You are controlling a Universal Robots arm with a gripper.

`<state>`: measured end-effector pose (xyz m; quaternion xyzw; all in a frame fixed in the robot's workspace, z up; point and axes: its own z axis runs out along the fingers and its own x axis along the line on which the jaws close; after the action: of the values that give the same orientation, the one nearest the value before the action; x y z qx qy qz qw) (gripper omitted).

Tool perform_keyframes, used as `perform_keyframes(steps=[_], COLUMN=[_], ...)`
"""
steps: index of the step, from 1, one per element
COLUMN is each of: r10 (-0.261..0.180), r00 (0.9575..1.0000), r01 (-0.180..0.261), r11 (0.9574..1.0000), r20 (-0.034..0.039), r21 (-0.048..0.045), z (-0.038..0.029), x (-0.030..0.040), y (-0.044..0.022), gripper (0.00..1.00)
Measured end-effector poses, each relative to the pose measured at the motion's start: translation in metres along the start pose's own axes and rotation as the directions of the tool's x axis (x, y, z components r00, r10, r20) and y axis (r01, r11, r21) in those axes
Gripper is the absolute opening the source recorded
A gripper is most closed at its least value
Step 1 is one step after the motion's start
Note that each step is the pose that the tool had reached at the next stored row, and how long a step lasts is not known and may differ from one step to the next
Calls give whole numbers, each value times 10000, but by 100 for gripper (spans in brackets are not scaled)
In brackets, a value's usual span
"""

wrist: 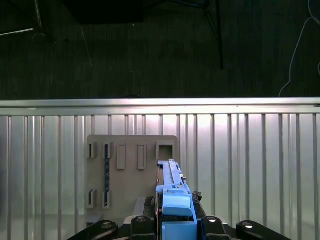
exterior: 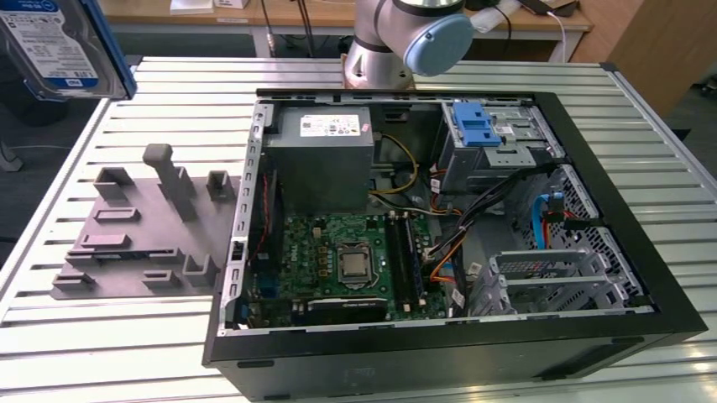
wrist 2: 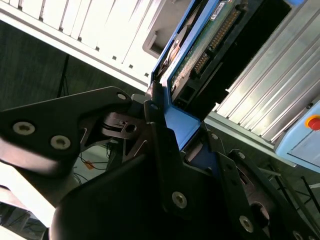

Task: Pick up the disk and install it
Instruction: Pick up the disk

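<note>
In the exterior view, the disk (exterior: 54, 46) hangs high at that view's left, label toward the camera, well above the grey fixture (exterior: 123, 243) and well apart from the open computer case (exterior: 448, 369) on the slatted surface (exterior: 168, 353). The drive cage with its blue latch (exterior: 476, 126) sits at the case's far corner. As I judge it, the carry is the step in hand. Doing it well calls for height enough to clear the case wall and a path away from the loose cables (exterior: 448, 243) inside.

In the second wrist view, the tool (wrist 2: 177, 127) is clamped on the blue carrier frame (wrist 2: 186, 131) at 1 end, with the drive's connector edge (wrist 2: 215, 35) facing back toward it. With so short a hold on so long a part, slow, smooth motion should stop the disk pivoting between the pads.

In the first wrist view, the disk (wrist: 172, 175) shows edge-on, standing out straight from the tool over the fixture (wrist: 125, 165) and the surface (wrist: 250, 165). That squareness looks worth guarding, since a twisted frame would likely jam on a bay rail.
</note>
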<state>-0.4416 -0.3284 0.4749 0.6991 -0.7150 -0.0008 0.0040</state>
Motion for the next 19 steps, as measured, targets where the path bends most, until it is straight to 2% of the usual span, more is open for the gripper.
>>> perform_keyframes(steps=[19], r10=[0], r00=[10000], r01=[0], r11=[10000], r20=[0], r21=[0], z=[-14], x=[-1], y=[-28], gripper=[36])
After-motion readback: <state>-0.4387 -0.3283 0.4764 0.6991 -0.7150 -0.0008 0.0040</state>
